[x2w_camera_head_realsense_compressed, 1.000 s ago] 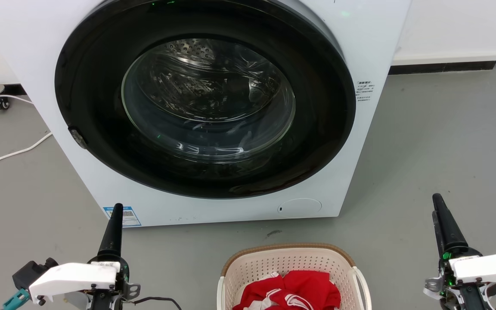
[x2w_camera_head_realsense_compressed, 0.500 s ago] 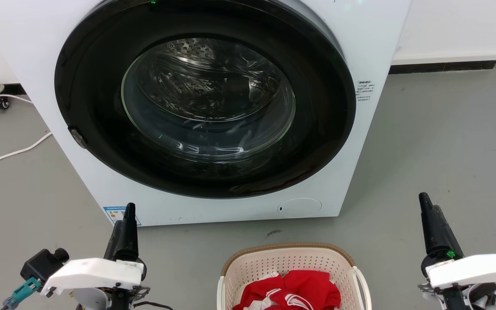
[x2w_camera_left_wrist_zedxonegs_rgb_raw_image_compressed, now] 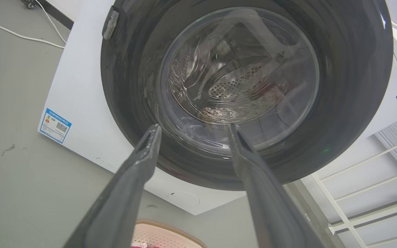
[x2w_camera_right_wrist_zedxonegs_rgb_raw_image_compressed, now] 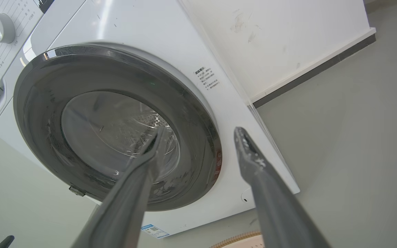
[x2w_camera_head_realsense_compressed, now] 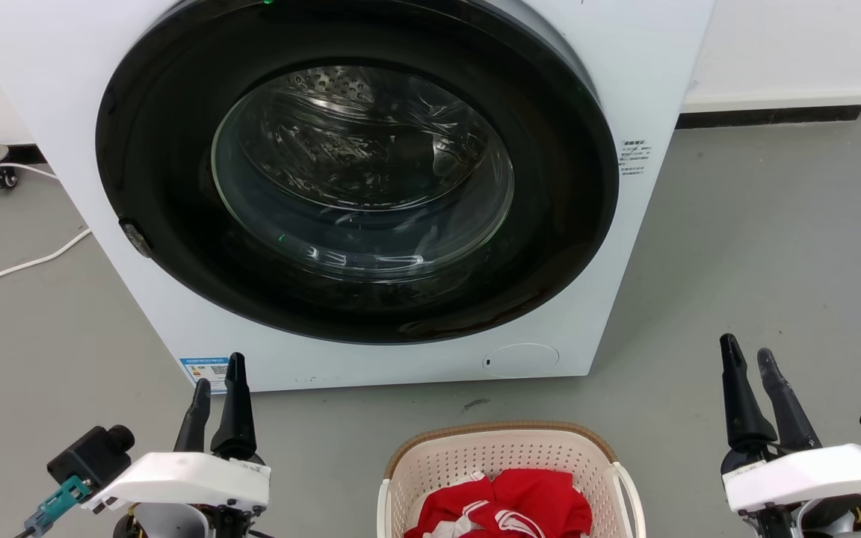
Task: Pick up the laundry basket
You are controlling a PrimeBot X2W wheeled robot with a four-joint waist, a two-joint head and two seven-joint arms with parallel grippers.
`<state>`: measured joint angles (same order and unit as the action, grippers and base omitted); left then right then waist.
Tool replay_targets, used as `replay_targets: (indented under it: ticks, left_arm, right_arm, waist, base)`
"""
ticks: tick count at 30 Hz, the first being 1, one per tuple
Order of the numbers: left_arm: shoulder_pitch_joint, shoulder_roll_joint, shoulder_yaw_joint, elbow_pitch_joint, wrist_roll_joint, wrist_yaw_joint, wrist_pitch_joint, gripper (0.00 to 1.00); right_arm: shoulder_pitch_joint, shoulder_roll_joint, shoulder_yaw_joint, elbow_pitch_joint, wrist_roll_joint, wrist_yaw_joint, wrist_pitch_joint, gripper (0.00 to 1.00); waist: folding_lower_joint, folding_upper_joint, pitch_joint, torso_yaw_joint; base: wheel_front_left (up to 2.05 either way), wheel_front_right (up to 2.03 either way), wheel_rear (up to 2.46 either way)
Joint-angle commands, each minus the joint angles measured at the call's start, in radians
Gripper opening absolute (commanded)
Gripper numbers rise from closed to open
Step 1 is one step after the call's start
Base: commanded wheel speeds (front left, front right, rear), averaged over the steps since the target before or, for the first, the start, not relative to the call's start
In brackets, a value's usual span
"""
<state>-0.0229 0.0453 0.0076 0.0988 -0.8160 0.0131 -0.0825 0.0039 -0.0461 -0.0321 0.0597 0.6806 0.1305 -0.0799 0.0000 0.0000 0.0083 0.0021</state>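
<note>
We note the left gripper [x2w_camera_head_realsense_compressed: 219, 372]: fingers fully parted, gripping nothing, touching nothing. Right gripper [x2w_camera_head_realsense_compressed: 746, 348] likewise, fingers apart and empty. Between them, low in the head view, the laundry basket [x2w_camera_head_realsense_compressed: 501, 431] sits on the floor [x2w_camera_head_realsense_compressed: 774, 246], red cloth [x2w_camera_head_realsense_compressed: 509, 504] inside, near the washing machine [x2w_camera_head_realsense_compressed: 647, 75].
</note>
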Motion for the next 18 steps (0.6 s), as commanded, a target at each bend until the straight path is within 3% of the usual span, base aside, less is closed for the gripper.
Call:
replay_targets:
  ticks: [1,18]
  left_arm:
    - [0.004,0.004,-0.006,-0.021,0.046,0.003,-0.012,1.00]
    - [0.024,0.005,-0.036,-0.033,0.251,0.000,-0.058,1.00]
  right_arm:
    - [-0.002,-0.004,-0.001,-0.024,-0.048,0.000,-0.014,1.00]
    - [0.026,-0.004,0.002,-0.055,-0.261,0.000,-0.061,1.00]
  waist:
    - [0.0000,0.0000,0.000,0.000]
    - [0.0000,0.0000,0.000,0.002]
  base:
    - [0.00,0.00,0.00]
    - [0.00,0.00,0.00]
